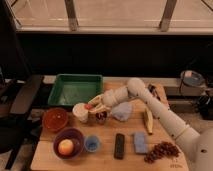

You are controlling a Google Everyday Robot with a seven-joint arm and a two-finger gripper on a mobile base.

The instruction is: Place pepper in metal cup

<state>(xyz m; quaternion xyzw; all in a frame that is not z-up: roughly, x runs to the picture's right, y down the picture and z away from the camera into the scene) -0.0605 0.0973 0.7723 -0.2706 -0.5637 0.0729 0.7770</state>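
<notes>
My gripper (94,106) hangs above the table, between the white cup (80,112) and the metal cup (101,118). It is opening around the pepper (88,106), which shows as a small orange-red tip at the fingertips, over the right rim of the white cup. The metal cup is small, shiny and upright, just below and right of the fingers. The arm (150,102) reaches in from the right.
A green tray (75,90) lies behind the cups. A red bowl (55,120), a purple bowl (75,136) holding a round fruit (65,147), and a small blue cup (92,144) stand front left. A pale cloth (122,111), corn cob (148,121), black remote (119,146), blue sponge (139,142) and grapes (161,150) lie to the right.
</notes>
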